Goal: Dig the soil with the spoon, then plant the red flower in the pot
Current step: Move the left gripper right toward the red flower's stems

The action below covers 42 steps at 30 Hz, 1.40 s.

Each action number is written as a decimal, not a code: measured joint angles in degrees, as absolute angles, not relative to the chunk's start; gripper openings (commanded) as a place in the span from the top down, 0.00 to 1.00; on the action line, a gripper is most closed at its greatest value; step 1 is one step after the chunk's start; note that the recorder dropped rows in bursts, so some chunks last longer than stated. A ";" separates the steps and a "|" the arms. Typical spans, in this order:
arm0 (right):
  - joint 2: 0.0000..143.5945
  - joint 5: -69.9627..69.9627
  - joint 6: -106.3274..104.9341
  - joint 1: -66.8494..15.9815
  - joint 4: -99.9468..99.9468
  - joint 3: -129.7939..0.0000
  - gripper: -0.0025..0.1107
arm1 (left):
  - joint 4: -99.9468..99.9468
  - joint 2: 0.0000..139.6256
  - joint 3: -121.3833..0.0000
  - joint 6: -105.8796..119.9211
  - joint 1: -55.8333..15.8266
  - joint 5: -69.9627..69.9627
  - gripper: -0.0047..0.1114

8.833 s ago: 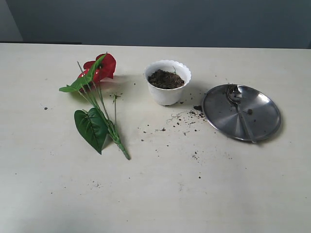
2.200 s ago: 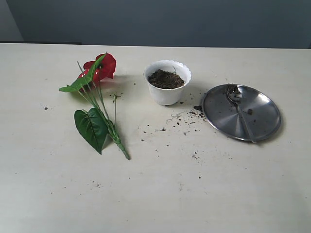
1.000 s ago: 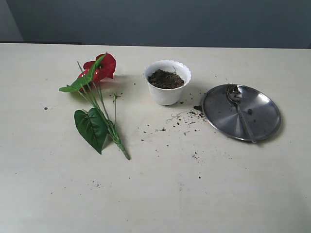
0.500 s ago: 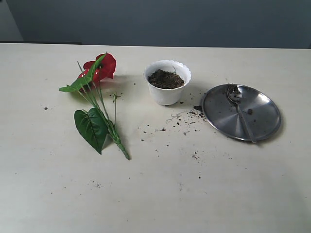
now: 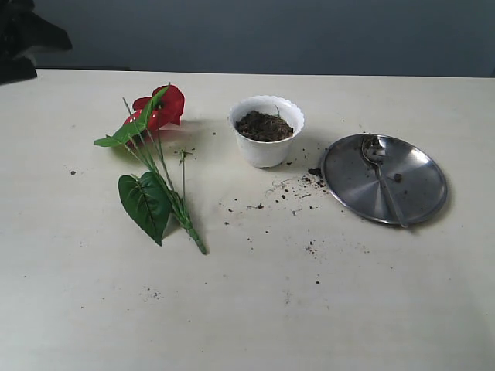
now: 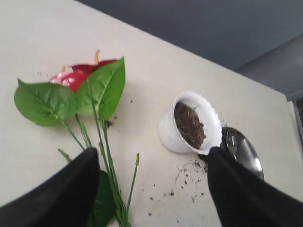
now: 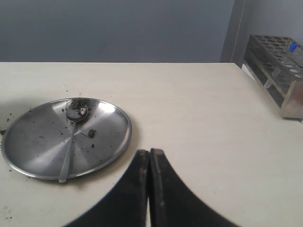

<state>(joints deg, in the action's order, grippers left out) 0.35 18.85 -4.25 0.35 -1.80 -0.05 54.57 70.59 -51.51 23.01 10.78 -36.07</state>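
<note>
The red flower (image 5: 158,108) lies flat on the table at the left, with its big green leaf (image 5: 145,205) and stems toward the front. In the middle, the white pot (image 5: 267,147) stands upright, holding dark soil (image 5: 264,126). The spoon (image 5: 379,176) rests on the round steel plate (image 5: 418,193) at the right. My left gripper (image 6: 152,153) is open and empty, raised above the table, with the flower (image 6: 75,78) and pot (image 6: 189,125) ahead of it. My right gripper (image 7: 149,152) is shut on nothing, hovering near the plate (image 7: 38,142) and spoon (image 7: 71,142).
Loose soil specks (image 5: 298,189) are scattered between pot and plate. A dark part of the left arm (image 5: 19,39) shows at the far left corner. A test-tube rack (image 7: 279,61) stands off beyond the right gripper.
A dark part of the left arm has come into the exterior view's top left corner. Flower, pot, plate and spoon have not moved.
</note>
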 measured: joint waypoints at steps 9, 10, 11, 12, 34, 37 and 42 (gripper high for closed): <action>0.35 18.85 -4.25 0.35 -1.80 -0.05 0.98 | 56.71 80.04 -51.51 20.06 10.78 -37.21 0.38; 0.35 18.85 -4.25 0.35 -1.80 -0.05 0.98 | 57.09 81.18 -51.51 19.74 10.78 -37.08 0.38; 0.35 18.85 -4.25 0.35 -1.80 -0.05 0.98 | 57.31 82.30 -51.51 19.65 10.78 -37.08 0.38; 0.35 18.85 -4.25 0.35 -1.80 -0.05 0.98 | 57.91 83.43 -51.51 19.52 10.78 -36.97 0.38; 0.35 18.85 -4.25 0.35 -2.04 -0.05 0.98 | 67.74 96.10 -51.93 23.87 6.41 -30.11 0.39; 0.35 18.85 -4.25 0.35 -2.04 -0.05 0.98 | 69.61 96.10 -51.93 24.16 6.41 -30.11 0.39; 0.35 18.85 -4.25 0.35 -2.04 -0.05 0.98 | 69.60 96.10 -51.93 27.43 6.41 -30.24 0.21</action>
